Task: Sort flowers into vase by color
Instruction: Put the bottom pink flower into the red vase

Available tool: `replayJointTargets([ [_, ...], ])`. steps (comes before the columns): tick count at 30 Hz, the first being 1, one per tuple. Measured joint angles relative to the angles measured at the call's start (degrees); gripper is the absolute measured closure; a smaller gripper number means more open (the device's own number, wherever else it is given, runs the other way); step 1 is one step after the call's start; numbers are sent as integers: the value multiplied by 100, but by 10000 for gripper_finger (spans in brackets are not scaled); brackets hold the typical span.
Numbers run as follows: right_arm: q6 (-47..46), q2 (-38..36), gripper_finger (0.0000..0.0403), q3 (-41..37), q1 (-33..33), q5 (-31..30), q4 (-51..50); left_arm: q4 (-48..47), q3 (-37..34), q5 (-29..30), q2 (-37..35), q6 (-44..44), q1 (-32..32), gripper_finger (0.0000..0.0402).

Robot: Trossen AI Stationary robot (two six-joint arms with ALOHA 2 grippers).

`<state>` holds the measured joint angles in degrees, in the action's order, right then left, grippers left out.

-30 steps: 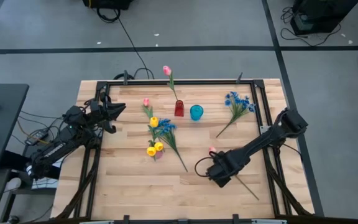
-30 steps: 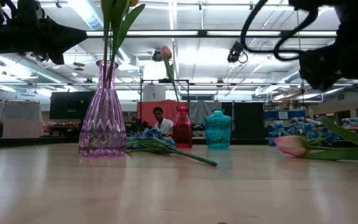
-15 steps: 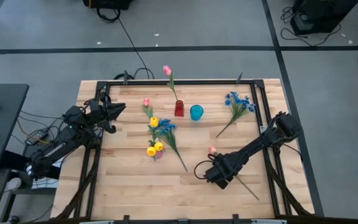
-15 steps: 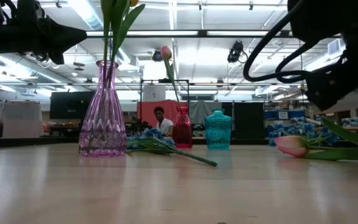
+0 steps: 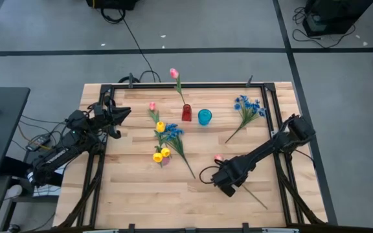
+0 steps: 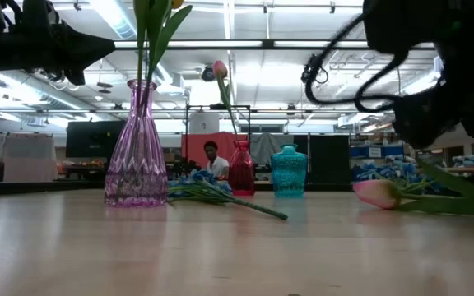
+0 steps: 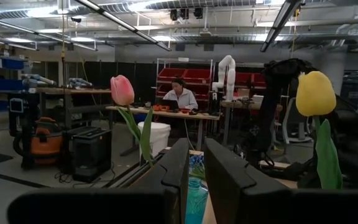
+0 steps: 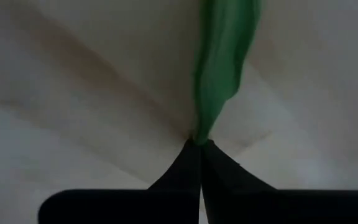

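Note:
A pink tulip lies on the table at the near right, its bloom [image 5: 218, 157] toward the middle and its stem end [image 5: 264, 206] toward the near right corner. My right gripper [image 5: 228, 181] is shut on its green stem. A purple vase [image 6: 137, 164] holds yellow tulips [image 5: 160, 154]. A red vase [image 5: 186, 112] holds a pink tulip [image 5: 173, 73], and a blue vase [image 5: 204, 117] stands beside it. Loose flowers [image 5: 169, 133] lie left of centre, and blue blooms [image 5: 248, 109] at the far right. My left gripper [image 5: 125, 113] hovers at the far left, open by a narrow gap. My right gripper pinches the tulip's green stem or leaf [image 8: 209, 118] between its two fingertips, about midway along the flower. The fingers come from above, pointing down at the table. The bloom [image 6: 377, 195] lies low by the table, and the stem end is still on the wood.
A black metal frame [image 5: 264, 87] runs along the table's far, left and right sides. Bare wood spans the near half of the table [image 5: 147, 200]. A person sits in the room beyond the table [image 6: 212, 160].
My right gripper has come down on the tulip's stem and shifted a little toward the table's left edge. The tulip's bloom has slid slightly the same way.

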<state>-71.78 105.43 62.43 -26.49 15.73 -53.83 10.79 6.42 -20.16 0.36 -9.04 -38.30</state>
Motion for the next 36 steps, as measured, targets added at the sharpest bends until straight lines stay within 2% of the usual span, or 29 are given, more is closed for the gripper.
replayJointTargets([
  [3,-58,-413,398,2,84,-298,-66,0,0,0,0,0,1,347],
  [7,-319,-984,399,4,132,-1024,-66,-5,0,0,0,0,2,347],
  [14,-79,-1769,399,8,308,-3399,644,-202,0,0,0,-3,0,347],
  [18,707,-1925,399,13,783,-4430,1166,-219,0,0,0,-23,4,347],
  [22,2397,-1941,399,13,1397,-5474,2392,-214,0,0,0,-48,4,347],
  [25,3933,-1939,399,13,1937,-5582,3870,-216,0,0,0,-52,4,347],
  [29,5376,-1937,399,13,2608,-5015,5445,-212,0,0,0,-39,4,347],
  [36,6414,-1937,399,13,3348,-4678,6350,-199,0,-2,0,-35,4,347],
])
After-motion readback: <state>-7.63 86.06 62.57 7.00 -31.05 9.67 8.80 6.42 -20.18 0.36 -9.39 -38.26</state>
